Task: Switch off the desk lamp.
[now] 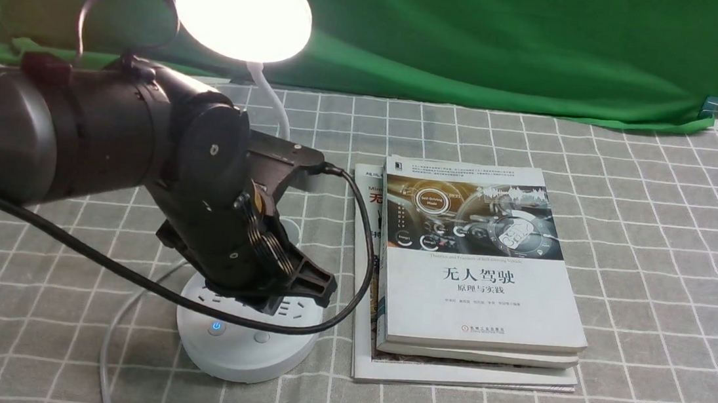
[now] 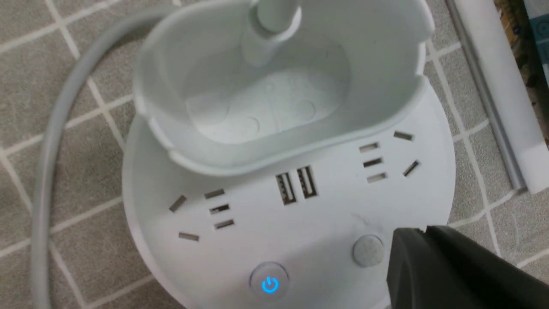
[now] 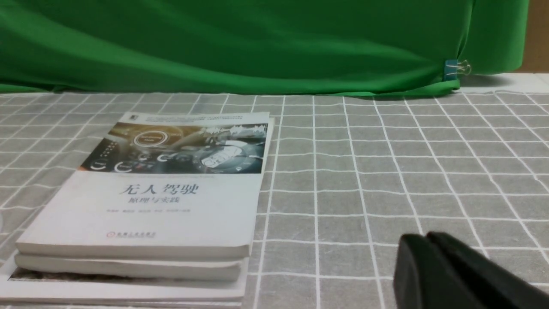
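The white desk lamp stands at the left of the table, its round head (image 1: pixel 244 9) glowing brightly above a thin neck. Its round base (image 1: pixel 232 354) carries sockets, a blue-lit power button (image 1: pixel 216 327) and a plain round button (image 1: pixel 261 336). My left gripper (image 1: pixel 308 289) hovers low over the base, jaws shut with nothing held. In the left wrist view its tip (image 2: pixel 422 231) sits just beside the plain button (image 2: pixel 367 250), with the lit power button (image 2: pixel 269 283) and the cup holder (image 2: pixel 274 141) nearby. My right gripper (image 3: pixel 424 238) is shut above bare cloth.
A stack of books (image 1: pixel 477 272) lies right of the lamp base on the grey checked tablecloth. The lamp's white cord (image 1: pixel 116 329) trails off the base toward the front edge. A green backdrop (image 1: pixel 480 35) hangs behind, held by a clip (image 1: pixel 714 104).
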Robot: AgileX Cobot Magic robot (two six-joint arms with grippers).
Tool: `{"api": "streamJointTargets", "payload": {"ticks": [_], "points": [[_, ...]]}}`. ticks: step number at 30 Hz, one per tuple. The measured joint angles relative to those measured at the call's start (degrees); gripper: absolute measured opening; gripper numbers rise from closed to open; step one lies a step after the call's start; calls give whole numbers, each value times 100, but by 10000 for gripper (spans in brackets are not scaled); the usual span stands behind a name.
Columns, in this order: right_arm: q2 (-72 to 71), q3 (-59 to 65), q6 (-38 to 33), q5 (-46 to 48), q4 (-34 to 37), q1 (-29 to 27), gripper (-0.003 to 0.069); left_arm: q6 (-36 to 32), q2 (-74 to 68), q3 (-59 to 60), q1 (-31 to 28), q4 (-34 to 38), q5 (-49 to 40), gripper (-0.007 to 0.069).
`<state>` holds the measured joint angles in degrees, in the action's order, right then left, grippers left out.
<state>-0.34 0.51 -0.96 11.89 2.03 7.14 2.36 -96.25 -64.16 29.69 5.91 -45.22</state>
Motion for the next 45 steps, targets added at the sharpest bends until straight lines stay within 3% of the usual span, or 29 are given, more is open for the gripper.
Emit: {"api": "streamJointTargets", "payload": {"ticks": [20,30,37,45], "points": [[0,0,0,0,0,0,36,-60,-653,-59,0,-7,-43,1],[0,0,0,0,0,0,36,-72,623,256,0,-44,-138,1],[0,0,0,0,0,0,36,-82,2150,1597,0,-44,637,1],[0,0,0,0,0,0,36,-65,4644,3646,0,-44,2753,1]]}}
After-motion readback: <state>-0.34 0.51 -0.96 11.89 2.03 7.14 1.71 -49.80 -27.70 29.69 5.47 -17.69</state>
